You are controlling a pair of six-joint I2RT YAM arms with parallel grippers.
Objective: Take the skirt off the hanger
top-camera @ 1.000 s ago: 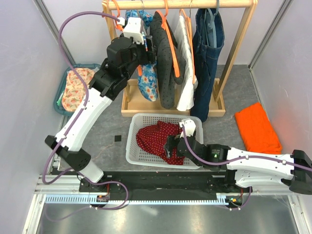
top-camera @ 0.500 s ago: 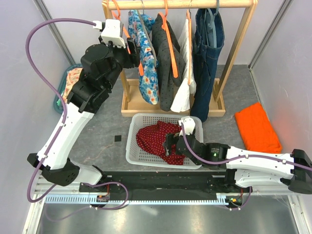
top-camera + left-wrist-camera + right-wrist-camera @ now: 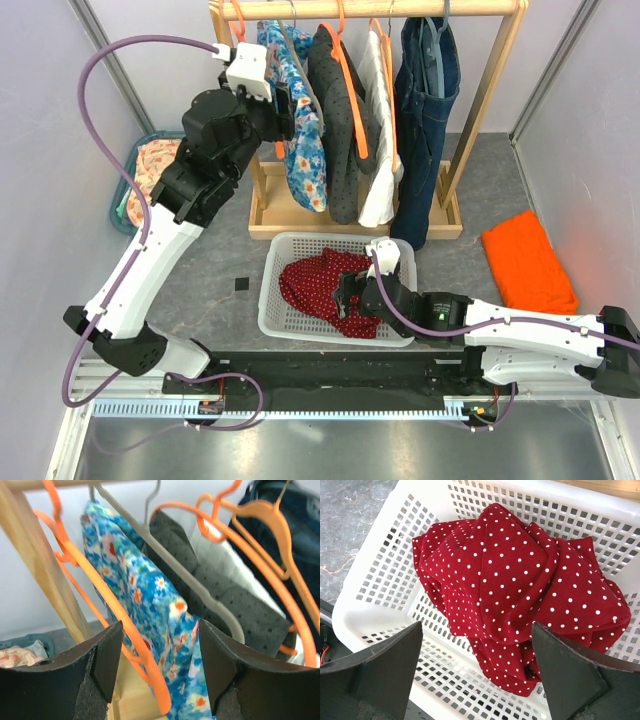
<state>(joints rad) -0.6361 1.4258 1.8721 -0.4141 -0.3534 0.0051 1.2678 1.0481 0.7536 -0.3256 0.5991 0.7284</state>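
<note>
A blue floral skirt (image 3: 305,150) hangs at the left end of the wooden rack (image 3: 370,8). In the left wrist view the skirt (image 3: 150,590) lies between an orange hanger (image 3: 100,587) and a grey hanger (image 3: 165,562). My left gripper (image 3: 283,105) is open, level with the skirt's top, and its jaws (image 3: 160,627) stand either side of the orange hanger's lower arm and the floral cloth without touching. My right gripper (image 3: 350,295) is open and empty (image 3: 476,627) above a red polka-dot garment (image 3: 520,580) in the white basket (image 3: 385,570).
A dark grey dotted garment (image 3: 340,130), a white garment (image 3: 380,150) and jeans (image 3: 425,110) hang further right on the rack. The white basket (image 3: 290,245) stands in front of the rack. A teal bin of cloth (image 3: 150,180) is at left, folded orange cloth (image 3: 527,262) at right.
My left arm shifted slightly left at the rack, then came partly back right, so its open jaws now face the floral skirt. The right arm has not moved.
</note>
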